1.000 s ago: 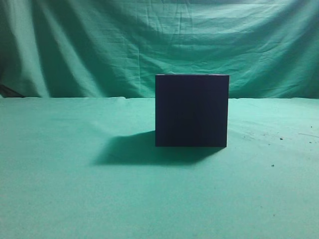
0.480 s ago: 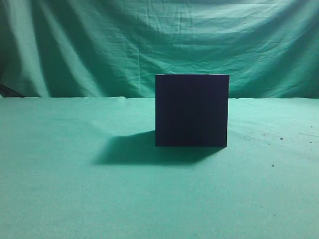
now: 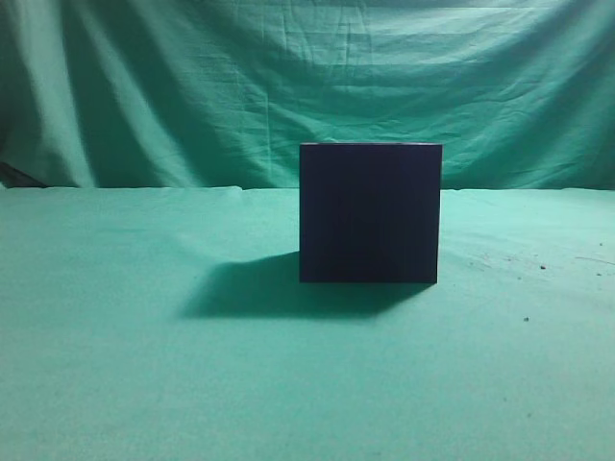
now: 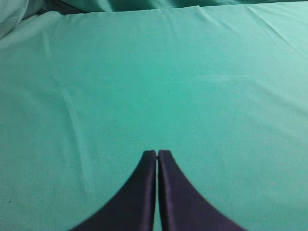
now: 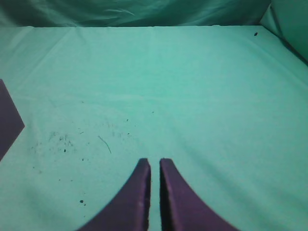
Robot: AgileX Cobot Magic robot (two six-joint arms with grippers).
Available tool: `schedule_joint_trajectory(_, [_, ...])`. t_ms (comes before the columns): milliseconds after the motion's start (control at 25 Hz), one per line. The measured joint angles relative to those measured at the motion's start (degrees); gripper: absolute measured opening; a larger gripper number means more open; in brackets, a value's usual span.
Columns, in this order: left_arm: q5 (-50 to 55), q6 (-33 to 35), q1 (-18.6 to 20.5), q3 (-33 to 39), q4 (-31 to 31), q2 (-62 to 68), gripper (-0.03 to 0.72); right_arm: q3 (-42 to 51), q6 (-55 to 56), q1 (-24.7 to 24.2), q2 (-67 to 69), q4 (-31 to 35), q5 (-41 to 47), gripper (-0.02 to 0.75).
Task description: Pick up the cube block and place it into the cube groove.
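The large dark navy-black box (image 3: 370, 212) stands on the green cloth, right of the middle in the exterior view. Only its plain front face shows, so the cube groove is hidden. The small cube block is not visible in any view. My left gripper (image 4: 157, 153) is shut and empty over bare cloth. My right gripper (image 5: 155, 161) is shut with a thin slit between the fingers, empty, over the cloth. A dark corner (image 5: 7, 126) shows at the left edge of the right wrist view; I cannot tell which dark object it belongs to. Neither gripper shows in the exterior view.
Green cloth (image 3: 144, 384) covers the table and hangs as a backdrop (image 3: 192, 86) behind it. The box casts a shadow (image 3: 250, 288) to its left. Small dark specks (image 5: 62, 139) lie on the cloth ahead of the right gripper.
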Motion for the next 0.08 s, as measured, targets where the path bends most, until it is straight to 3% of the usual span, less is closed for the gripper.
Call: schedule_joint_trajectory(80, [0.0, 0.0, 0.0, 0.0, 0.0, 0.0, 0.0, 0.0, 0.0, 0.0, 0.0, 0.0, 0.0, 0.049])
